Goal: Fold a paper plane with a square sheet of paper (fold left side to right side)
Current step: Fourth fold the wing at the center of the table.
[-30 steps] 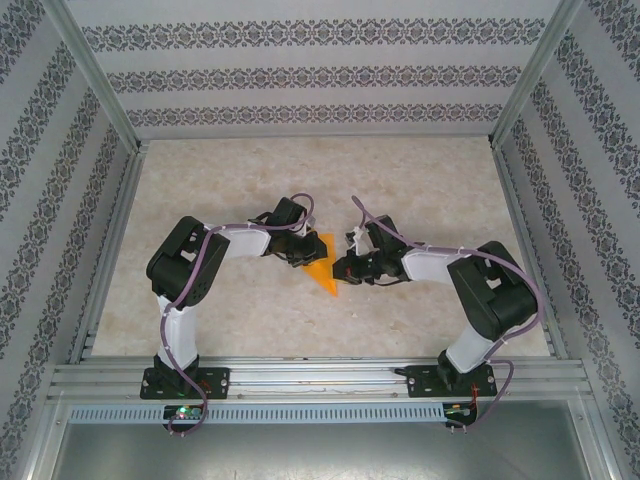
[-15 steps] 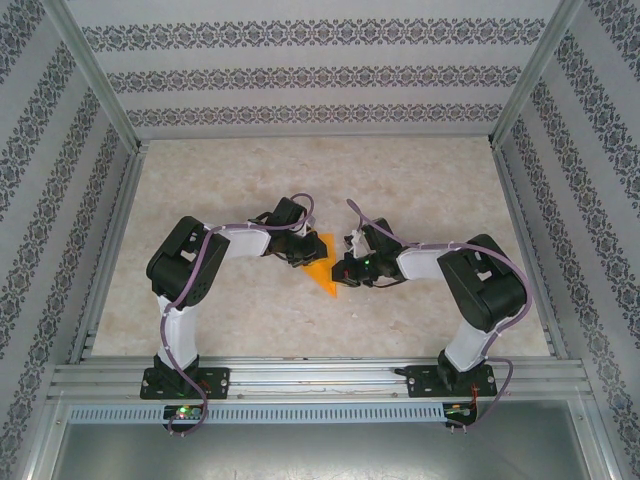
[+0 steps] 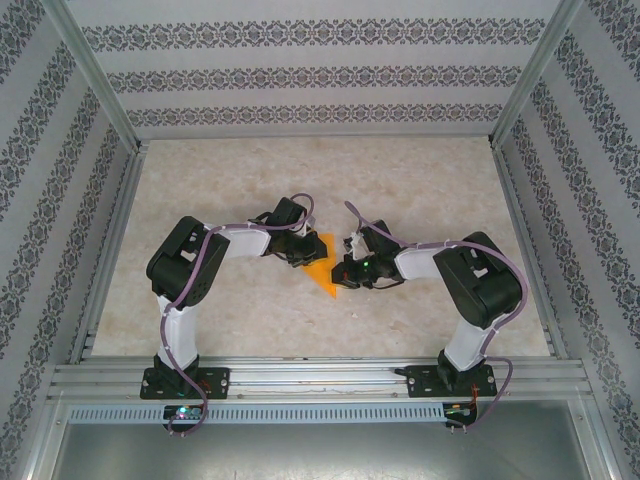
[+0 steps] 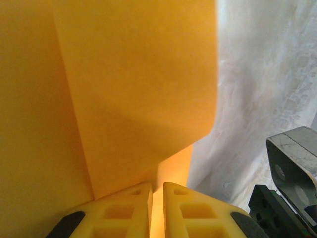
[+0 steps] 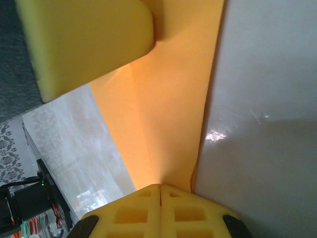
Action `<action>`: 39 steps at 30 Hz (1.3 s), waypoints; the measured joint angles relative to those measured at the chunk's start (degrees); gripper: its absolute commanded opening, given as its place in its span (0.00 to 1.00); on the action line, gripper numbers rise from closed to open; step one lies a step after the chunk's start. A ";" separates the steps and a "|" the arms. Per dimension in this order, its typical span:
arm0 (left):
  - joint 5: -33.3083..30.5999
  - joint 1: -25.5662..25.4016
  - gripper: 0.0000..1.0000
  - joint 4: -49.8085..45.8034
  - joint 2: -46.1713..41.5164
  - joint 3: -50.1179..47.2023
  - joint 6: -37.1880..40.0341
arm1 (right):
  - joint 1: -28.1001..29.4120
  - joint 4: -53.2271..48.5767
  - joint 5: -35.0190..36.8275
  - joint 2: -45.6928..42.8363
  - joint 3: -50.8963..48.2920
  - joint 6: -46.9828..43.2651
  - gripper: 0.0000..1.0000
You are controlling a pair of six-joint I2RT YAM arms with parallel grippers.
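A beige, marble-patterned table (image 3: 400, 180) fills the floor of a booth whose walls (image 3: 300, 80) carry striped floral wallpaper, with an aluminium rail (image 3: 320, 378) across the near edge. From that rail the left arm (image 3: 190, 265) and the right arm (image 3: 480, 285) rise and bend inward, so that their wrists face each other near the middle of the table, slightly towards its near side.

The left gripper (image 3: 304, 258) comes at the orange paper (image 3: 322, 272) from the left. In the left wrist view its yellow fingers (image 4: 126, 213) stand almost together, with only a thin slit between them, and the paper (image 4: 124, 89) runs down into that slit, so the gripper is pinched on the sheet. A crease slants across the paper there, and a folded flap with a rounded corner lies over the layer beneath.

The right gripper (image 3: 341, 272) meets the paper from the right. In the right wrist view its fingers (image 5: 129, 213) are pressed fully together, and the paper (image 5: 168, 114) narrows straight into their seam, apparently nipped at its edge. One yellow finger of the left gripper (image 5: 91, 44) lies on the far part of the sheet in that view.

From above, the paper lies between the two grippers as a small pointed shape, its tip aimed towards the near right.
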 measured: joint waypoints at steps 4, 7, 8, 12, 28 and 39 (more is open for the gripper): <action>0.31 0.00 0.21 0.11 0.00 0.07 0.17 | 0.35 -0.52 0.63 0.07 0.26 -0.28 0.00; 0.46 0.00 0.23 0.24 -0.31 0.07 0.35 | 0.52 -1.38 1.05 0.09 0.63 -0.85 0.00; 0.39 0.00 0.24 0.22 -0.44 0.07 0.39 | 0.63 -1.75 1.31 0.09 0.83 -1.05 0.00; -0.28 0.00 0.24 0.22 -1.99 -0.02 0.42 | 0.81 -2.58 1.88 0.09 1.14 -1.44 0.00; 0.39 -1.14 0.18 5.01 -8.66 -6.47 -0.17 | 1.49 -4.79 3.45 0.09 2.25 -1.66 0.00; 1.33 -3.21 0.17 7.87 -5.22 -6.47 -1.40 | 2.01 -7.67 4.92 0.09 3.58 -2.73 0.00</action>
